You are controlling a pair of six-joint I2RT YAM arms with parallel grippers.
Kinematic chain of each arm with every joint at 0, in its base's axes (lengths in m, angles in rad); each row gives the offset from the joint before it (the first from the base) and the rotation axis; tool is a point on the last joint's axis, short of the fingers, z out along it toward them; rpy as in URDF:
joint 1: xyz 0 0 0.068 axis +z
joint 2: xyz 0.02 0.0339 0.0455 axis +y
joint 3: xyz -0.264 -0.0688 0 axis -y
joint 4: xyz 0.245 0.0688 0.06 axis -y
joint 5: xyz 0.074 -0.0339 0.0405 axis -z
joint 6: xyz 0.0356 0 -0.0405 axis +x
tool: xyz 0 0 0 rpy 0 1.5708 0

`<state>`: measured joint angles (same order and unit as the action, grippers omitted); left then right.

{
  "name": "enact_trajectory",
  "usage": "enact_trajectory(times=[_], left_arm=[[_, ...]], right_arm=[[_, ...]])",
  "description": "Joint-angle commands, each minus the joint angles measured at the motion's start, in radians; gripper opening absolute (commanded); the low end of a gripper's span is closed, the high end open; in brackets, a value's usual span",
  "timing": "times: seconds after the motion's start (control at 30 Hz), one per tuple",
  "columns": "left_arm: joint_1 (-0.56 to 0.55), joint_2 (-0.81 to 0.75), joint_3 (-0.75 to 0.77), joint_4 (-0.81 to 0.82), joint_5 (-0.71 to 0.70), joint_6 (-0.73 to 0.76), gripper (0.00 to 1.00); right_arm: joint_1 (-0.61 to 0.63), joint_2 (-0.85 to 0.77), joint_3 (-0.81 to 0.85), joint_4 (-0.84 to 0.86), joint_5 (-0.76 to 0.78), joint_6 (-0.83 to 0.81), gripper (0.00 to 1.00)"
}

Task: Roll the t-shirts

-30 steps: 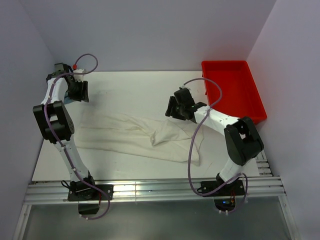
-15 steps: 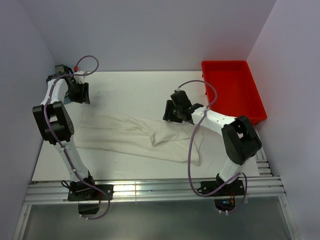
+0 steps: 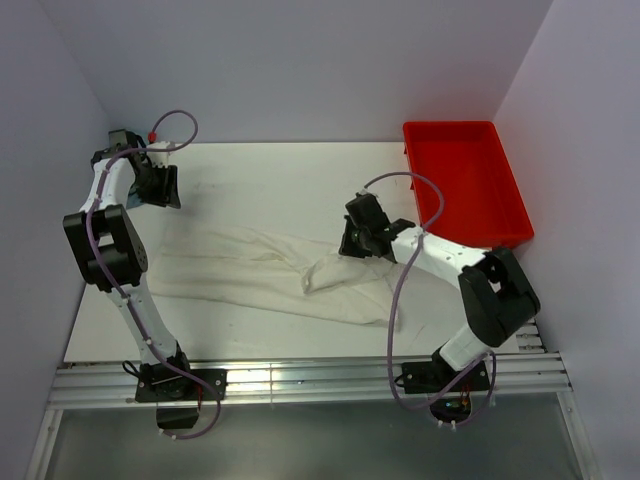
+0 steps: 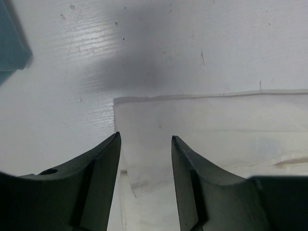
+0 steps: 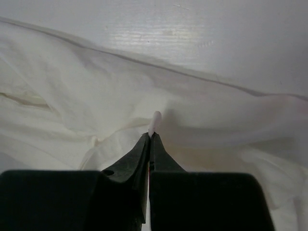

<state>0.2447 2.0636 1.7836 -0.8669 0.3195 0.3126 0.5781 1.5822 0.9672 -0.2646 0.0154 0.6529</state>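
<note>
A cream-white t-shirt lies flattened and wrinkled across the middle of the white table. My right gripper is at its far right edge. In the right wrist view that gripper is shut on a thin pinched fold of the t-shirt, and a small nub of fabric pokes out past the tips. My left gripper hovers at the far left, open. In the left wrist view, a corner of the t-shirt lies on the table below my left gripper, whose fingers do not touch it.
A red tray stands at the back right, just beyond the right arm. Grey walls close in on both sides and the back. A metal rail runs along the near edge by the arm bases.
The right gripper has gone from open to shut on a fold of the shirt, and its arm has shifted slightly toward the near edge. The left arm has hardly moved.
</note>
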Motion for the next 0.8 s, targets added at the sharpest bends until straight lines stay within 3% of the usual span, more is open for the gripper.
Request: enact_trajectory(times=[0.0, 0.6, 0.77], left_arm=[[0.001, -0.069, -0.009, -0.011, 0.032, 0.025, 0.52], [0.002, -0.08, -0.041, -0.047, 0.036, 0.091, 0.52], [0.002, -0.08, -0.049, -0.078, 0.059, 0.137, 0.54]], right_arm=[[0.02, -0.131, -0.044, -0.022, 0.057, 0.039, 0.0], [0.265, -0.373, -0.289, -0.151, 0.239, 0.342, 0.0], [0.312, -0.427, -0.375, -0.171, 0.256, 0.435, 0.11]])
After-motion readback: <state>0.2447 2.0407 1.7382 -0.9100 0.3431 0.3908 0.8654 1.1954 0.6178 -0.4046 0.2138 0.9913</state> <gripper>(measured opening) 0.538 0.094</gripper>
